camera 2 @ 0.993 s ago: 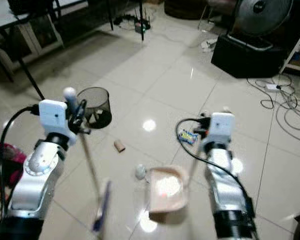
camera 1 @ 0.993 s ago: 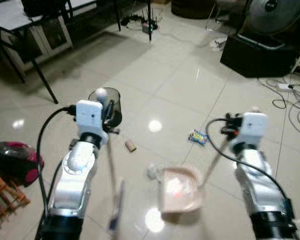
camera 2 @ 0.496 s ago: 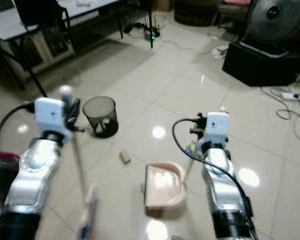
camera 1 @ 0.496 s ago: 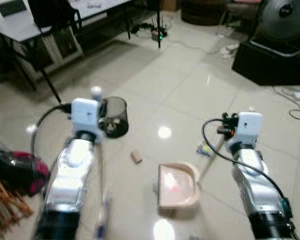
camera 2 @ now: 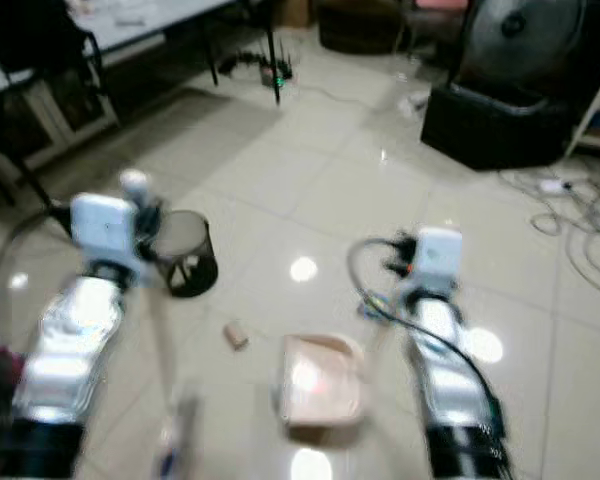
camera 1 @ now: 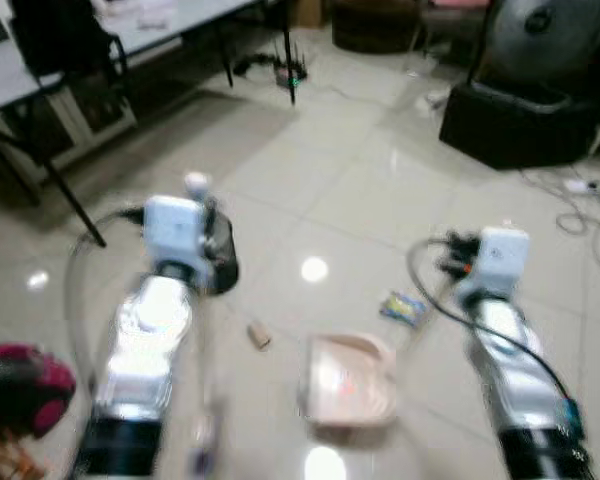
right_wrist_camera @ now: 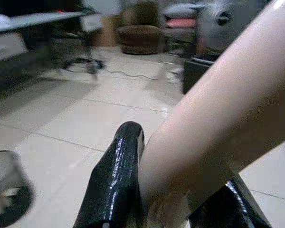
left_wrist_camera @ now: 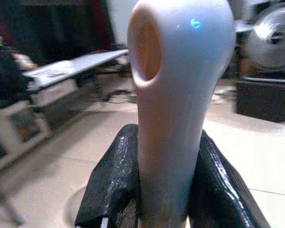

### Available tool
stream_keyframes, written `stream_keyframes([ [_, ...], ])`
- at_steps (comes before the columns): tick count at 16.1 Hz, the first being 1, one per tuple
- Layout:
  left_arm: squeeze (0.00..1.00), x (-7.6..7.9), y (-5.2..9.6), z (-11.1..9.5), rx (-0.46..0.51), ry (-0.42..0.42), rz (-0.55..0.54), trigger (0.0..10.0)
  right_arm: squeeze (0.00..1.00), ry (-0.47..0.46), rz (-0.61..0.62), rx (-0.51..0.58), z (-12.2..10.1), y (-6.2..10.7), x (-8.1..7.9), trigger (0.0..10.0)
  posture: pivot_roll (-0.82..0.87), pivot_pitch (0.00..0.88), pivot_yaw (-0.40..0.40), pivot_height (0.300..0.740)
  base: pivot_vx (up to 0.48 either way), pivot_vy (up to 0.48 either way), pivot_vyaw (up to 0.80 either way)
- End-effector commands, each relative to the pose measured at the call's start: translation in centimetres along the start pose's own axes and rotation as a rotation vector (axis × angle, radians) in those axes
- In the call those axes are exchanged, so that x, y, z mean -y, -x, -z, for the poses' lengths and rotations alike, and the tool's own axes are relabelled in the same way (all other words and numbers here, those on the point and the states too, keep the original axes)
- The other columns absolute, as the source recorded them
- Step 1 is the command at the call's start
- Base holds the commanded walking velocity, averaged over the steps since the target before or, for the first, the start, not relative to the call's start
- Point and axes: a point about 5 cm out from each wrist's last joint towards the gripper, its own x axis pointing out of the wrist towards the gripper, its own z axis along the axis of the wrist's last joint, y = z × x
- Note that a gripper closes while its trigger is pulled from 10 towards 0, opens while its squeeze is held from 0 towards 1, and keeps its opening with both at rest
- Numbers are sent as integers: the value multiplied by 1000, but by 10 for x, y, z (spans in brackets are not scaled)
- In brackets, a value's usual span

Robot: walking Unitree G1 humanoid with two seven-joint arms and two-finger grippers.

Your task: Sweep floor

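Left eye view (blurred): the left gripper (camera 1: 202,215) grips the broom handle (camera 1: 196,184) near its rounded white top, the stick running down beside the silver arm to the blurred broom head (camera 1: 202,445) near the tiled floor (camera 1: 360,190). The right gripper (camera 1: 458,262) grips the handle of the pink dustpan (camera 1: 347,378), whose pan sits low over the floor between the two arms. A small brown roll (camera 1: 259,336) lies just left of the pan, a blue-and-yellow packet (camera 1: 404,308) to its right.

Right eye view: a black mesh bin (camera 2: 187,253) stands beside the left arm, well apart from the pan.

Left wrist view: both black fingers (left_wrist_camera: 115,183) press on the white handle, jaws pinching it.

Right wrist view: the fingers (right_wrist_camera: 118,178) clamp the pale dustpan handle (right_wrist_camera: 213,118) between them.
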Motion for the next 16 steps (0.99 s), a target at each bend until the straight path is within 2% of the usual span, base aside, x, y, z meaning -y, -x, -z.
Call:
stream_keyframes([
  [1, 0, -11, -1, -8, 34, -16, -24, 10000, 0, 9, -21, 67, -15, -4, -7, 10000, -2, 0, 83, 740, 398, 0, 0],
  [5, 0, -11, -2, -7, 32, -19, -18, 10000, 0, 31, -13, 72, -15, -4, -3, 10000, -1, 0, 86, 740, 400, 0, 0],
  [10, 0, -7, -1, -4, 10, -4, 8, 10000, 0, 163, 4, 74, -10, -6, 10, 10000, 1, 13, 94, 740, 389, 0, 0],
  [13, 0, -1, 1, 7, -13, 16, 42, 10000, 0, 212, 29, 63, -3, -6, 19, 10000, 7, 38, 107, 740, 0, 0, 0],
  [16, 0, -6, 3, 17, 13, 23, -21, 10000, 0, 338, 50, 64, 2, -3, 25, 10000, -5, 92, 127, 740, 0, 0, 0],
])
